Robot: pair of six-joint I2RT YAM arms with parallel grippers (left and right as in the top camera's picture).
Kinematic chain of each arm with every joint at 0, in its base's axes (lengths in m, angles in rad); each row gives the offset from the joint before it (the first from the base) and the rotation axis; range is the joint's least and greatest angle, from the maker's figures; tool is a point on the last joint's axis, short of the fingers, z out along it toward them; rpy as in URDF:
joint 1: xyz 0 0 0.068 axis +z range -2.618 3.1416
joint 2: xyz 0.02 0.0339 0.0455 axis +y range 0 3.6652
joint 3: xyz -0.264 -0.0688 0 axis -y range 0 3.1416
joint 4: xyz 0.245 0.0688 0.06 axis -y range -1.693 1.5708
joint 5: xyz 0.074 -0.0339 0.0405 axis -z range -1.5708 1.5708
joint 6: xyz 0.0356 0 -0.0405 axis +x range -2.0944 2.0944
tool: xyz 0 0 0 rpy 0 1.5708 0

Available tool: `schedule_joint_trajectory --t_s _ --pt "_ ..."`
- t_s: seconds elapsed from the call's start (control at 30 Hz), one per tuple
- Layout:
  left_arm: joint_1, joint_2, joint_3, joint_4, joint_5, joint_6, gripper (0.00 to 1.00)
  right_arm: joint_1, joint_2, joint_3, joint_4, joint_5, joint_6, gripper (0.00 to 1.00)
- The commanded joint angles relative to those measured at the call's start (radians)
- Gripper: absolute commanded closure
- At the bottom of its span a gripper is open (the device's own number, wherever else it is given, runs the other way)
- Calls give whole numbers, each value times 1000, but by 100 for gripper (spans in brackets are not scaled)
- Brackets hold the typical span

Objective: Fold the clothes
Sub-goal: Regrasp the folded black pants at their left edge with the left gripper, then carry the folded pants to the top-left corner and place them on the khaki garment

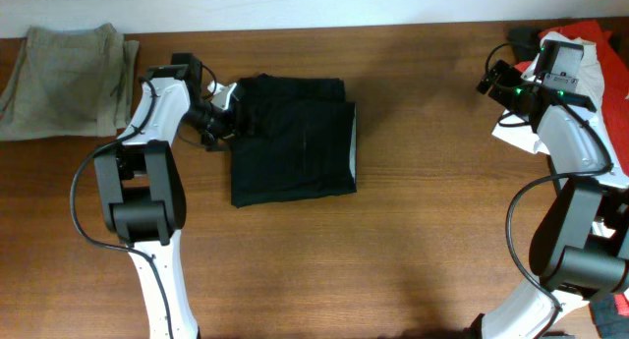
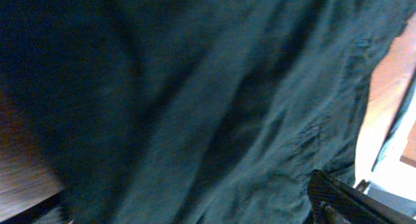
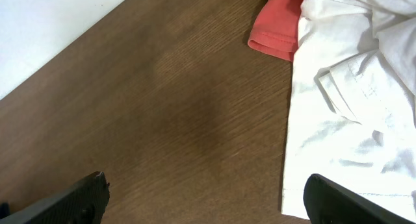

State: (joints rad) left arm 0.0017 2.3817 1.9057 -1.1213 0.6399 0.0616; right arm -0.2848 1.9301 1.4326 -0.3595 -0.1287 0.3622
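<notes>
table (image 1: 423, 211): brown wood, and the near half has only the two arm bases and some red and white cloth at the right edge on it

black shorts (image 1: 295, 142): lying flat a bit left of centre, squared up into a rough rectangle, with a thin pale strip down the right edge

left gripper (image 1: 224, 111): right at the left edge of the shorts, up near the far corner. The left wrist cam is pretty much all dark wrinkly fabric (image 2: 195, 107), with a finger (image 2: 338, 198) poking in at each bottom corner. The gripper's not pinching the cloth yet.

right gripper (image 3: 205, 185): fingers spread wide with nothing between them, hanging over bare wood (image 3: 162, 107) just beside the white piece

white garment (image 3: 351, 107): crumpled at the far right of the table, partly under the right arm in the overhead view

red garment (image 3: 276, 29): tucked against the far side of the white one and touching it

khaki-grey garment (image 1: 64, 79): far left corner, a loose folded pile, well apart from the black shorts
</notes>
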Motion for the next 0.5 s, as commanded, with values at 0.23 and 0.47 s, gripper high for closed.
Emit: schedule_joint_trajectory --t_s 0.23,0.47 --pt "16 45 210 -40 -302 -91 99 -3 -13 10 3 5 -2 1" --pt "113 45 493 107 -465 -88 99 -3 -13 10 3 5 -2 1"
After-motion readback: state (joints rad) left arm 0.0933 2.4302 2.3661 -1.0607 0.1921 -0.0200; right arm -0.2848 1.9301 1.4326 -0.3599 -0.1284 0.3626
